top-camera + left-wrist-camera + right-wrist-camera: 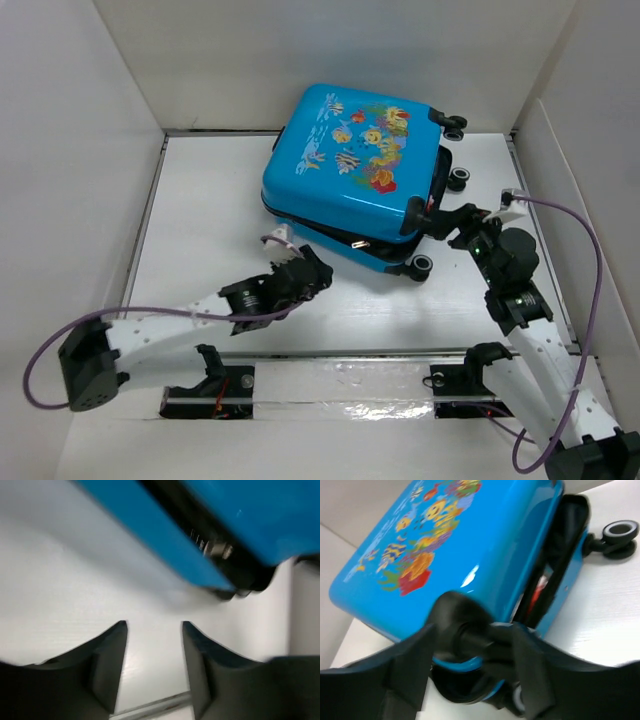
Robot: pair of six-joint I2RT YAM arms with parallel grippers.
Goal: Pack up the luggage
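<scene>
1. White table [200,200], boxed in by white walls [300,50] on three sides.
2. Left gripper [154,625]: fingers [112,650] apart, nothing between them, hovering over bare table just beside the near corner of the luggage [340,150].
3. Right gripper [472,630]: fingers spread wide either side of a black wheel [452,622] on the case's right end; cannot tell whether touching.
4. Luggage: lies flat at far centre, fish print up, shells ajar at the wheel end; dark lining [567,535] and something red [536,592] inside the gap.
</scene>
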